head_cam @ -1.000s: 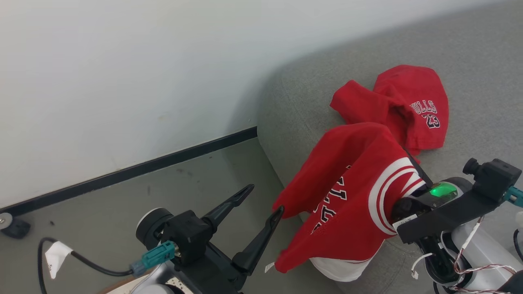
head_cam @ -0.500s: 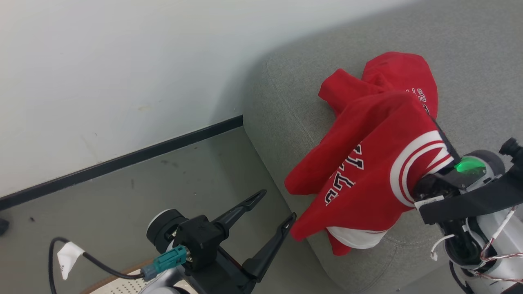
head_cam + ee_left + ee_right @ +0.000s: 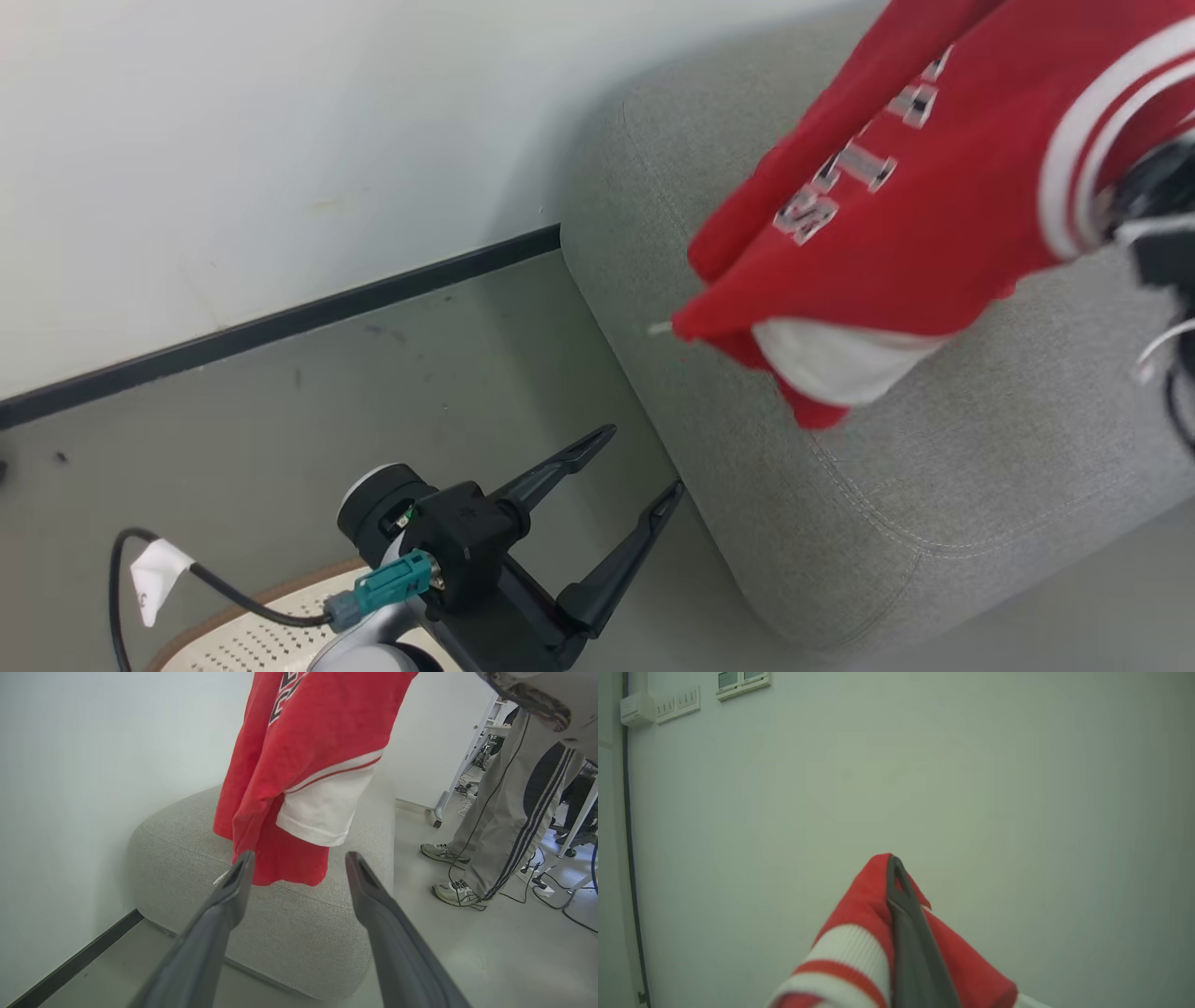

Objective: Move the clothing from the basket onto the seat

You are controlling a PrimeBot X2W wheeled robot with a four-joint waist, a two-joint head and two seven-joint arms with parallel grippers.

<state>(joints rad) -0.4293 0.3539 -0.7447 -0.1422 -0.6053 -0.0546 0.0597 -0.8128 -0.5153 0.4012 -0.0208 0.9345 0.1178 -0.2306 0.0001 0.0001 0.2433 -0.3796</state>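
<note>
Carries red jersey (image 3: 896, 187) clamped in right gripper (image 3: 894, 868), upper right of frame, hanging over seat (image 3: 934, 485) for release there. Holds left gripper (image 3: 644, 459) spread apart, empty, lower centre, near basket (image 3: 252, 635), clear of drop.

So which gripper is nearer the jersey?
Right. The right gripper is shut on the jersey, holding it above the seat; the left gripper is open, lower, off the seat's corner, clear of the jersey.

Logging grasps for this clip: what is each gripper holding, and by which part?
Right gripper is shut on the red jersey, at a fold beside its striped trim; left gripper holds nothing.
</note>
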